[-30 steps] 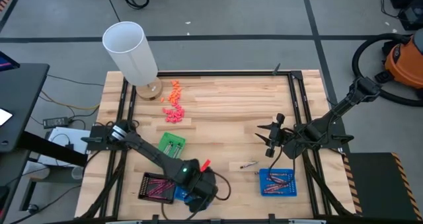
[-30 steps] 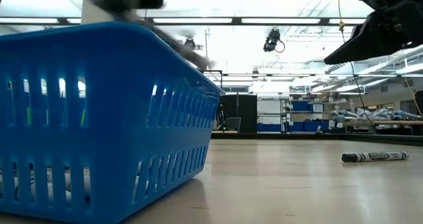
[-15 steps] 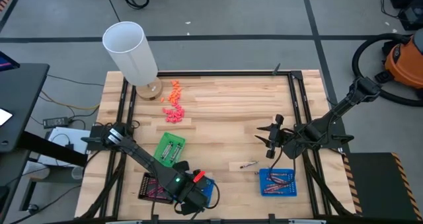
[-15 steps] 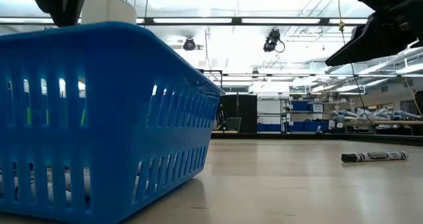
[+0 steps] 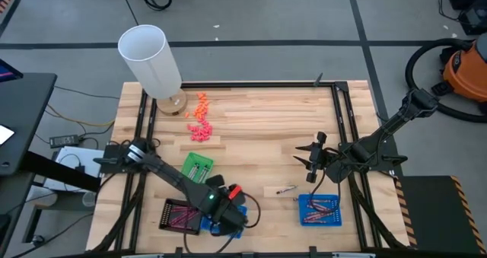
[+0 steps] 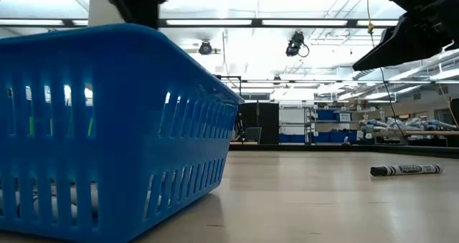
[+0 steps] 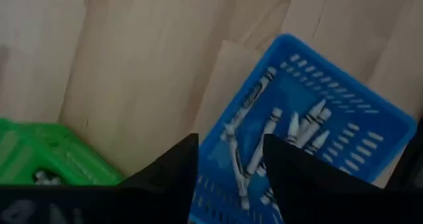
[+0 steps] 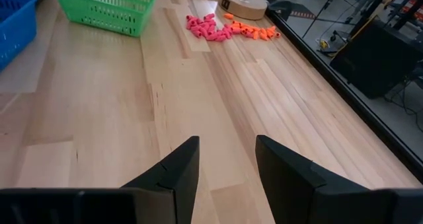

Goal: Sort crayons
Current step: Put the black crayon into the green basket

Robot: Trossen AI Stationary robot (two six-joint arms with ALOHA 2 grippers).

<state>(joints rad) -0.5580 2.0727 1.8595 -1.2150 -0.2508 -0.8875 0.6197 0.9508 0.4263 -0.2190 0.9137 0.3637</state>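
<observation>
Pale wood planks make the table [image 5: 259, 121], framed by black rails. Left gripper [image 7: 228, 159] hangs over a blue tray [image 7: 344, 92] near the front edge, fingers parted, nothing between them. Crayons [image 7: 291, 128] in it look silvery-white, thin, paper-wrapped, heaped at angles. One dark crayon [image 6: 406, 170] lies loose on the wood. Right gripper [image 8: 226, 159] hovers above bare boards, open and empty, near another blue tray [image 5: 319, 210] holding what may be reddish sticks.
</observation>
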